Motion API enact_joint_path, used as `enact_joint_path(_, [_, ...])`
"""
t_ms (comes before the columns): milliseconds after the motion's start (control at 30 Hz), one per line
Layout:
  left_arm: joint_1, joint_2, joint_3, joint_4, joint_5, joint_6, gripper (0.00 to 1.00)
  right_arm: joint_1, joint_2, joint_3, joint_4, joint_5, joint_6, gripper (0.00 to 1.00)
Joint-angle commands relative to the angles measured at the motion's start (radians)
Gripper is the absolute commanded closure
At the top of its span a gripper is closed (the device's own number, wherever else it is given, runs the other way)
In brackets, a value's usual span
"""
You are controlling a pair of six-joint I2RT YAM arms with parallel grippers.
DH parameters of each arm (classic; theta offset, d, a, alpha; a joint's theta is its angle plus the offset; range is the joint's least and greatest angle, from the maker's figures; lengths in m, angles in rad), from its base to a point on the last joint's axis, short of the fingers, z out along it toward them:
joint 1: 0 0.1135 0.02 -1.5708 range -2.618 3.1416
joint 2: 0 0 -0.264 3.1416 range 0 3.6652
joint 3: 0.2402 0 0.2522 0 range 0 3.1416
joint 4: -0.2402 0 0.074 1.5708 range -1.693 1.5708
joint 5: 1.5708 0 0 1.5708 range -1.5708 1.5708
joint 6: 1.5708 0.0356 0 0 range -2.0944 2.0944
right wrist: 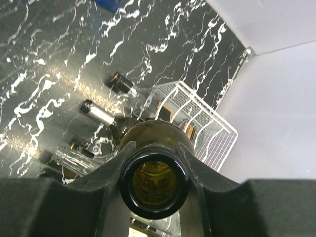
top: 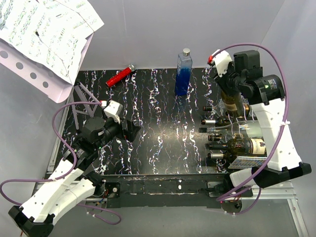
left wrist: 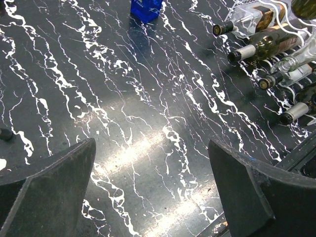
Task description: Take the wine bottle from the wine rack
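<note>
Spanning most of the top view, the black marbled table (top: pixel 163 148) carries everything. A large printed sheet (top: pixel 44 34) hangs over its far left corner. The white wire wine rack (right wrist: pixel 212 126) sits along the table's right side, just beside the grey wall, with several bottles (top: pixel 242 145) lying on it, necks pointing left. The wine bottle (right wrist: pixel 153 132), brown glass with an open mouth, stands roughly upright over the rack's far end; whether its base touches the wires cannot be told. A blue bottle (top: pixel 183 74) stands upright at far centre, well apart from the rack. A red cylinder (top: pixel 120 76) lies near the far edge, left of it. Right claw (right wrist: pixel 154 158): pinching the wine bottle's neck just under the lip, one finger on each side. Left claw (left wrist: pixel 150 144): fingers spread wide over bare table at centre left, holding nothing.
</note>
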Motion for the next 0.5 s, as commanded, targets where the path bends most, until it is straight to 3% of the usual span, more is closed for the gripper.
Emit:
enact_joint_path(0, [-0.005,-0.016,-0.002,-0.003,-0.055,0.002,0.02,0.01,-0.011,0.133,0.083,0.002,0.03,0.99])
enact_joint_path(167, [-0.005,-0.024,-0.004,-0.003,-0.069,0.0,0.02,0.018,-0.024,0.142,0.138,-0.027,0.098,0.99])
enact_joint_path(367, [-0.005,-0.027,0.001,-0.005,-0.084,-0.003,0.02,0.104,0.033,0.196,0.202,0.102,0.194,0.99])
enact_joint_path(467, [-0.005,-0.033,0.001,-0.006,-0.095,-0.004,0.02,0.147,0.029,0.164,0.314,0.123,0.282,0.99])
